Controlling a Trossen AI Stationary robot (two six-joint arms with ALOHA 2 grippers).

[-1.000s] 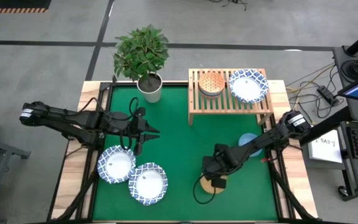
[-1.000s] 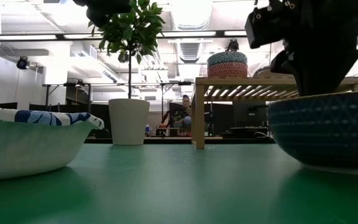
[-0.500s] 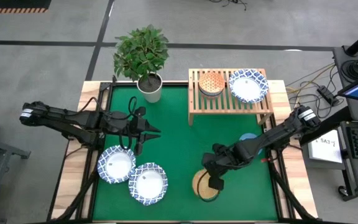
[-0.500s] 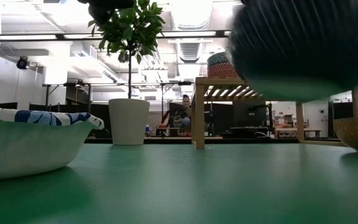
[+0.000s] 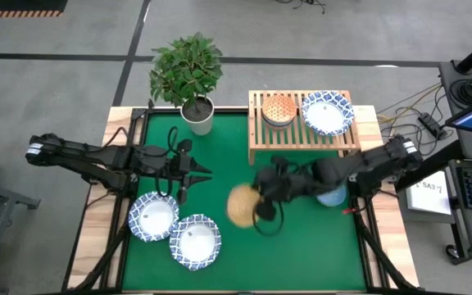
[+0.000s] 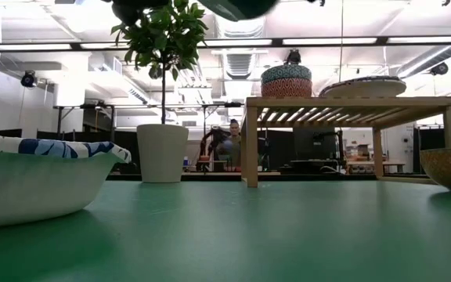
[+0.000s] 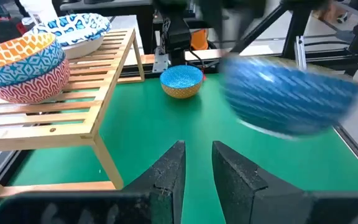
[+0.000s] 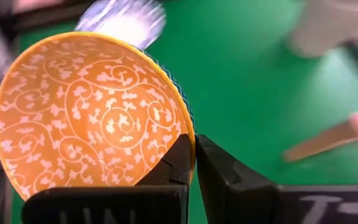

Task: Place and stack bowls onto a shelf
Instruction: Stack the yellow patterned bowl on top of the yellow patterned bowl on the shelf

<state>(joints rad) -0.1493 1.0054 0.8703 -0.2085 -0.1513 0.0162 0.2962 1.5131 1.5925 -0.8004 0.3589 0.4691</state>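
My right gripper [image 5: 262, 205] is over the middle of the table, shut on a small bowl [image 5: 242, 206] that is orange-patterned inside and blue outside; it shows blurred in the left wrist view [image 7: 288, 93]. On the wooden shelf [image 5: 301, 139] sit an orange-red bowl stack [image 5: 279, 109] and a wide white bowl [image 5: 328, 113]. Two wide white bowls [image 5: 153, 216] [image 5: 195, 242] rest on the mat near the left. A light blue bowl [image 5: 329, 197] stands on the mat, partly under the right arm. My left gripper [image 5: 193, 176] waits open above the mat, beside the white bowls. My right gripper pinches the bowl's rim [image 8: 188, 127] at its right side, one finger [image 8: 176, 165] inside the bowl and one [image 8: 219, 168] outside. The fingers come from the table's right. The bowl is lifted clear of the mat, opening upward.
A potted plant in a white pot [image 5: 197, 115] stands at the far left corner of the mat. Bare green mat [image 5: 228, 156] lies between pot, shelf and arms. A person [image 6: 229, 145] shows in the room behind the table.
My right gripper has lifted the orange-and-blue bowl off the mat near the table's near edge and carried it up, toward the left and far side. In the low view the bowl has risen mostly out of the picture's top. The left arm has kept still.
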